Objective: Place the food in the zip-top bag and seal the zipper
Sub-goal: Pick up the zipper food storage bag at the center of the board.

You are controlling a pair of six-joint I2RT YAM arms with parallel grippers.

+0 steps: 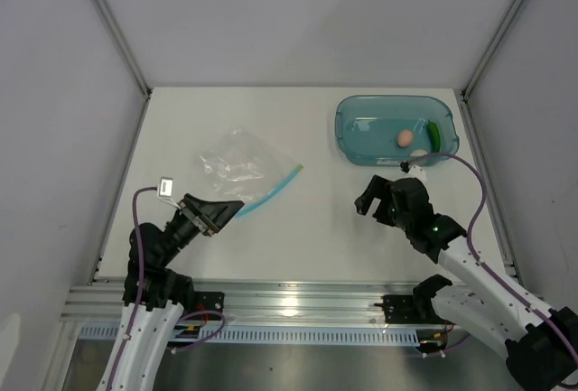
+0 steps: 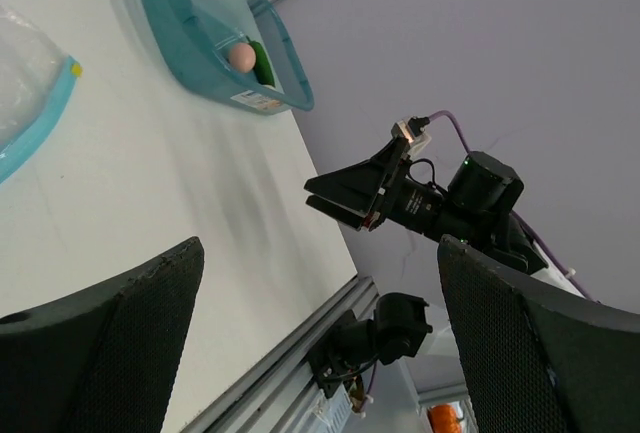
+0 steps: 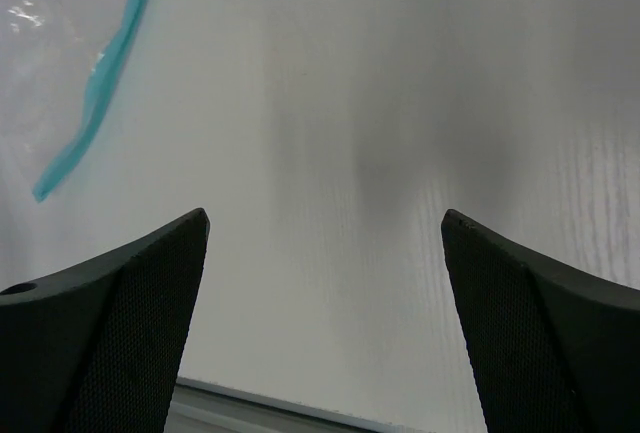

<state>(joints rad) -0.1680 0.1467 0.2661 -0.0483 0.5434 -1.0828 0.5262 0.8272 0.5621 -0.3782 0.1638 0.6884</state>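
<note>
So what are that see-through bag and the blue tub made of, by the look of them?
The zip-top bag looks like thin clear plastic film: it is crinkled and catches glints. Its light blue zipper is probably a firmer plastic strip. The tub seems to be rigid translucent teal plastic with a glossy finish: light shows through its floor and its rim keeps a smooth shape.

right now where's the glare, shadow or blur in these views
Top external: sharp, with bright glare on the metal rail. Left wrist: tilted view, left fingers dark and slightly soft. Right wrist: a soft grey shadow on the table, right fingers dark too.
</note>
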